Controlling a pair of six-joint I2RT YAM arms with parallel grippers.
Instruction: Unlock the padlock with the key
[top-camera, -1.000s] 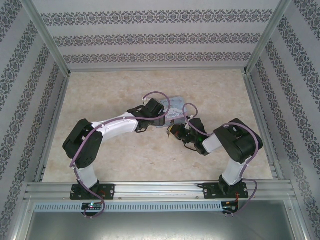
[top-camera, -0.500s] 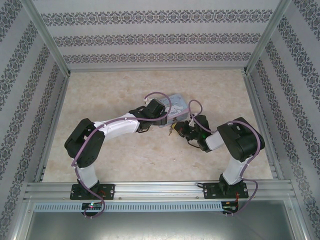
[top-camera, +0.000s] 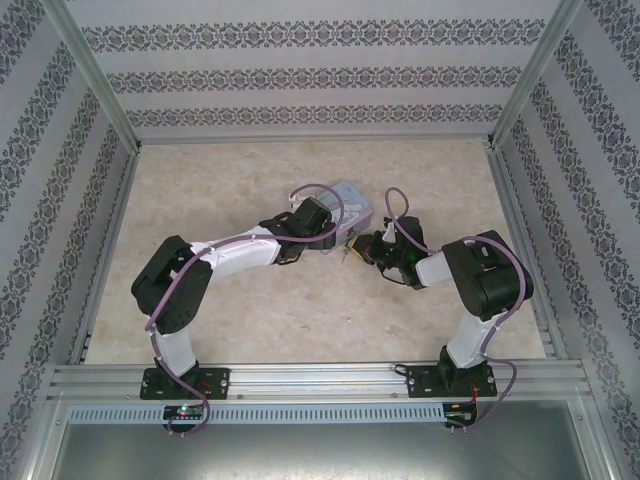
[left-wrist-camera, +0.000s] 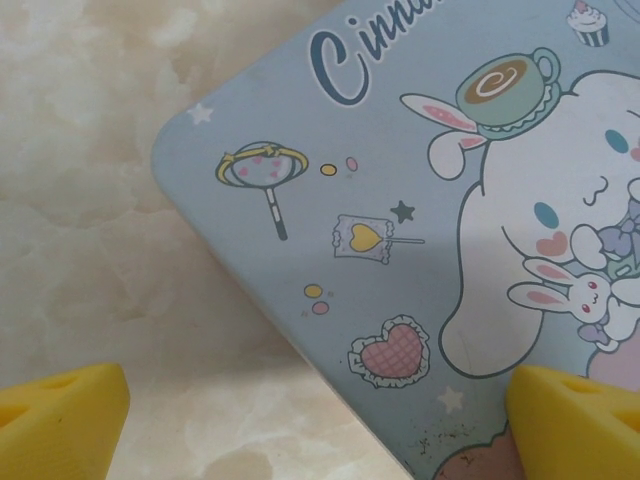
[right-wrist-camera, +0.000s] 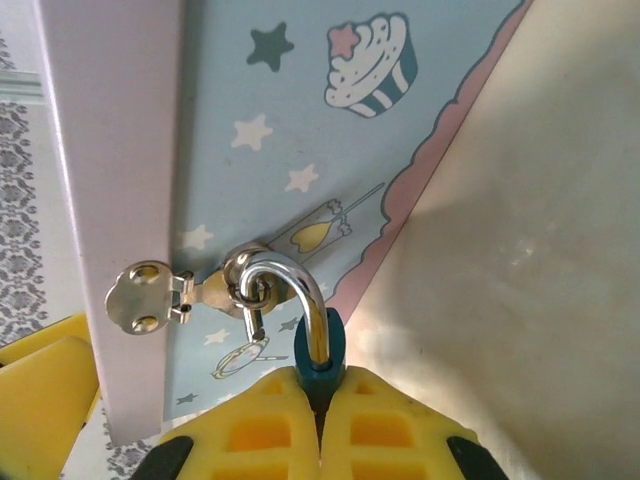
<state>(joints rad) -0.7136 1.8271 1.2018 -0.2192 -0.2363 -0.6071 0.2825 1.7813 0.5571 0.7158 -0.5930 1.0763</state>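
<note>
Where the right wrist camera looks along its own fingers, the right hand (right-wrist-camera: 320, 405) is closed on the padlock (right-wrist-camera: 320, 358), with both yellow pads pressed against the lock's dark teal body. The silver shackle (right-wrist-camera: 303, 285) rises from that body and hooks through the ring of a silver hasp (right-wrist-camera: 148, 297) on the pale lilac side of the tin (right-wrist-camera: 300, 110). Whether the shackle is latched cannot be told.

From the top camera, both hands meet near the middle of the marble-patterned desk (top-camera: 230, 180). The left hand (top-camera: 328, 238) is at the tin's near edge and the right hand (top-camera: 358, 250) is just beside it.

The left wrist camera shows the left hand's pads spread wide apart and gripping nothing. One pad (left-wrist-camera: 60, 415) is over bare desk and the other is over the corner of the tin's printed lid (left-wrist-camera: 400, 230).
</note>
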